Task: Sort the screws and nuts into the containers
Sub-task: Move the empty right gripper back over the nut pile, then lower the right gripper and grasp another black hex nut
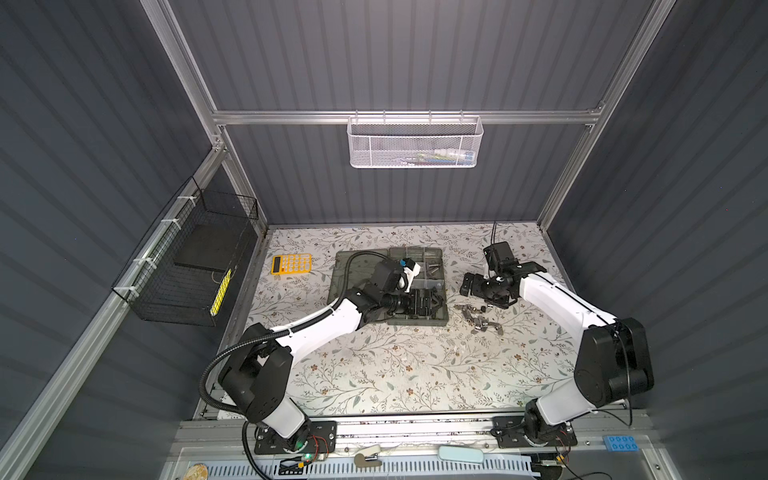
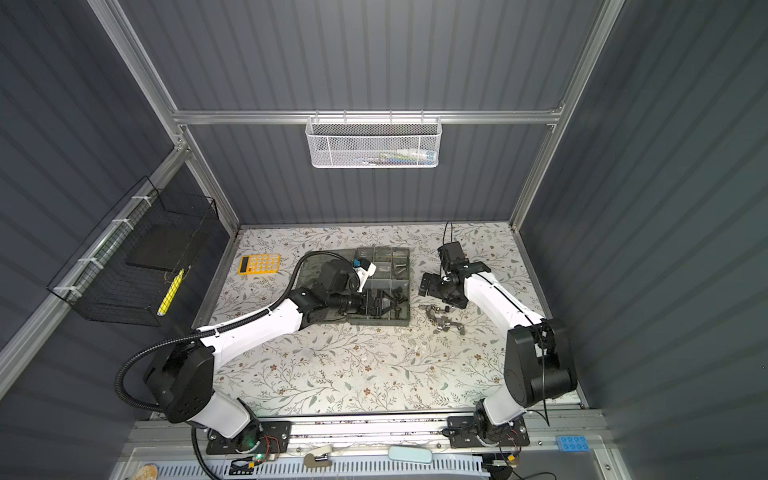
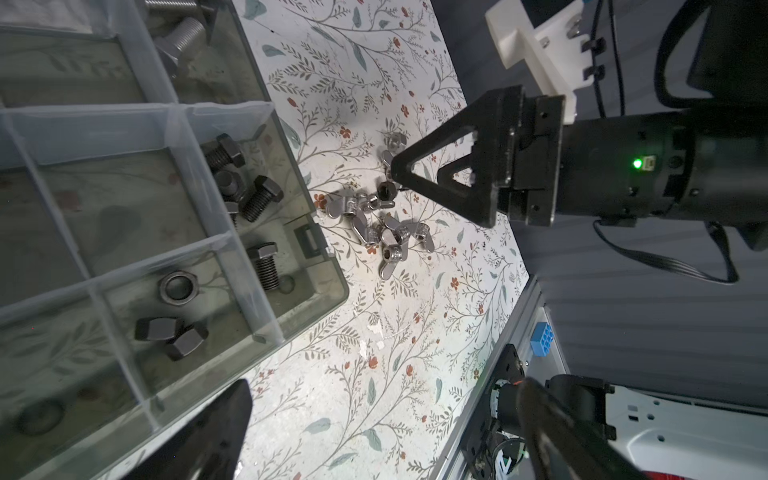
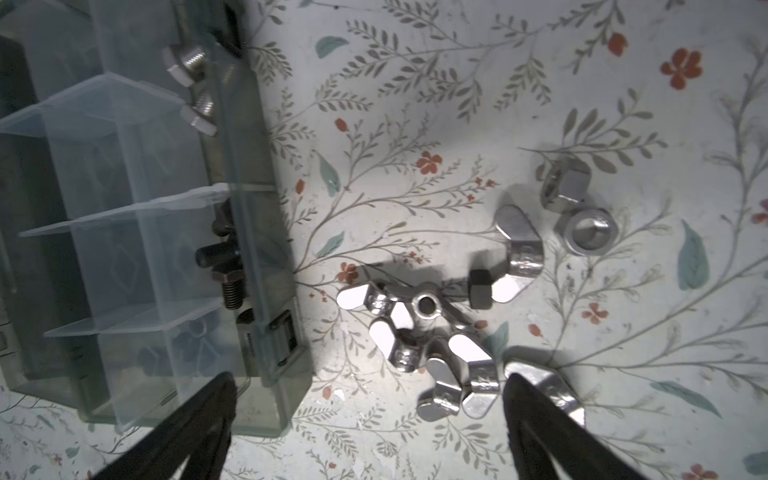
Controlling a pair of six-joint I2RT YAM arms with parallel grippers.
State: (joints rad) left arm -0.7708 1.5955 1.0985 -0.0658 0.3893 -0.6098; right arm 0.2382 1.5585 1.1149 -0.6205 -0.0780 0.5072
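Floral tabletop [image 1: 395, 374], job partly done: black screws [image 3: 257, 199] and some nuts [image 3: 176, 286] already sit in the containers [image 3: 104, 114], but loose nuts [image 4: 424, 332] lie piled just beside the case. My right gripper [image 4: 368, 378] hangs wide and empty over them; my left gripper [image 1: 428, 305] gapes above the cells.

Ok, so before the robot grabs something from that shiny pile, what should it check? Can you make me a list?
1. Right gripper open and empty: ok, the jaws stand wide with nothing between them.
2. Pieces waiting to be sorted: ok, wing nuts lie heaped on the table beside the case.
3. Black nut free to grab alone: not ok, it touches a wing nut.
4. Cells uncovered: ok, no lid over them, and black screws sit in one.
5. Left gripper clear of the case: not ok, it hangs over the near cells.
6. Right gripper's height above the heap: not ok, still too high to grab.
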